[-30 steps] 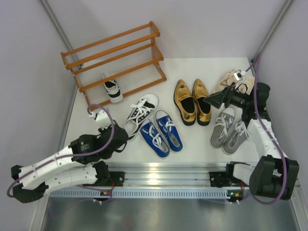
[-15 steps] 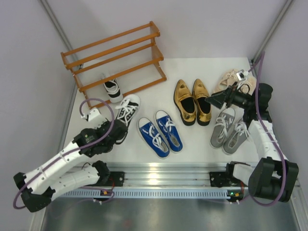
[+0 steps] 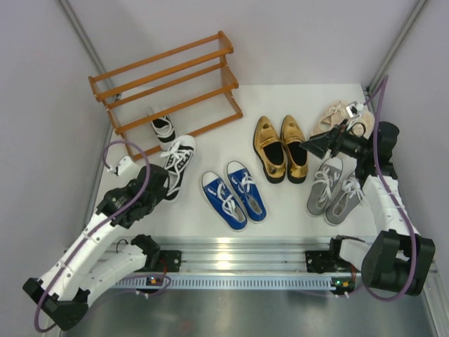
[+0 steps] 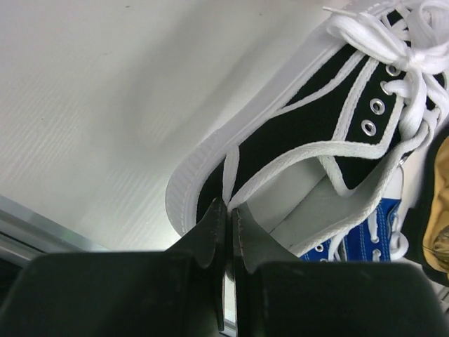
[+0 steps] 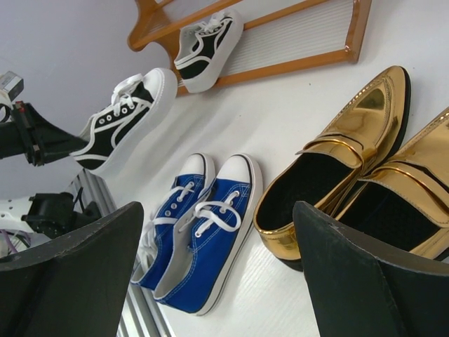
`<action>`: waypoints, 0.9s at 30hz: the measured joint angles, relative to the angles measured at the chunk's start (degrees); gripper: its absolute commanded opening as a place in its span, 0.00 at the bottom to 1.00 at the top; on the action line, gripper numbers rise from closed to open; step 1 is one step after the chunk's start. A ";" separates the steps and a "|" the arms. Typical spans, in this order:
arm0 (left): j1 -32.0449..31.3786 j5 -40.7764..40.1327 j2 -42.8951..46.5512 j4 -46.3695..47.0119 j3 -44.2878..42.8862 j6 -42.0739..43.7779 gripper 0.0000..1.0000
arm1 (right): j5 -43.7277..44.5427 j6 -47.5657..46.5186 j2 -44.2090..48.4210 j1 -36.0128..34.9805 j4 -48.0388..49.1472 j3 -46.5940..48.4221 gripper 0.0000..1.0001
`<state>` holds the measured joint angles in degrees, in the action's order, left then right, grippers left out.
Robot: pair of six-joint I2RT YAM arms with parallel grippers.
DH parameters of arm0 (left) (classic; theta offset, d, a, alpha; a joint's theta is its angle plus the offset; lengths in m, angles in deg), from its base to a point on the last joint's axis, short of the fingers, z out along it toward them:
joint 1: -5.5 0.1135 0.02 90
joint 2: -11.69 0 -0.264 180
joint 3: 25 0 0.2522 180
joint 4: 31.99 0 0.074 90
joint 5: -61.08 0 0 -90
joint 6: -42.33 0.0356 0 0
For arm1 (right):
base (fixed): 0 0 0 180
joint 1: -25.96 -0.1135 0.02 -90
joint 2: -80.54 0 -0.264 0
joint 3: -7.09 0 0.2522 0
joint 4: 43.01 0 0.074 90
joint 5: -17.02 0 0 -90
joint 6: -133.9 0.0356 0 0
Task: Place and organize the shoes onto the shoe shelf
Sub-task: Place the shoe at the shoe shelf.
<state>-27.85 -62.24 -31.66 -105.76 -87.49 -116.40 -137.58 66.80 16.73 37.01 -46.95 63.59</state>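
My left gripper [image 3: 161, 187] [image 4: 229, 210] is shut on the heel rim of a black-and-white sneaker [image 3: 177, 161] [image 4: 295, 133]. It holds the sneaker just in front of the orange-brown shoe shelf [image 3: 165, 84], toe towards the shelf. The sneaker also shows in the right wrist view [image 5: 126, 119], raised off the table. Its mate [image 3: 163, 129] [image 5: 207, 45] lies on the shelf's bottom tier. My right gripper [image 3: 313, 146] [image 5: 217, 210] is open and empty, hovering by the gold loafers [image 3: 280, 149] [image 5: 337, 161]. The blue sneakers [image 3: 233, 194] [image 5: 203, 232] sit at centre.
Grey sneakers [image 3: 334, 189] lie at the right under my right arm. Beige shoes [image 3: 342, 116] lie behind them near the back right corner. Purple walls close in left and right. A metal rail [image 3: 238, 263] runs along the near edge.
My left gripper has carried the black-and-white sneaker left and back, away from the blue pair and towards the shelf. The right arm has barely moved.
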 measured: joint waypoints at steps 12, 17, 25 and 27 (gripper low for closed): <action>2.60 -0.55 2.60 0.42 0.48 -2.05 0.00 | 0.00 0.00 0.02 0.02 0.00 0.00 0.88; 8.09 3.85 -0.07 3.85 1.73 -0.42 0.00 | -0.04 0.02 0.07 0.39 0.00 0.00 0.88; 21.03 12.09 0.98 6.78 3.89 2.67 0.00 | -0.15 0.04 0.31 0.70 0.02 0.00 0.88; 22.97 13.25 1.55 7.13 3.98 2.84 0.00 | -0.20 0.04 0.52 0.74 0.02 0.00 0.88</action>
<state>-4.87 -48.99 -30.11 -98.64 -83.51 -113.56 -137.78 66.84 17.25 37.75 -46.93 63.59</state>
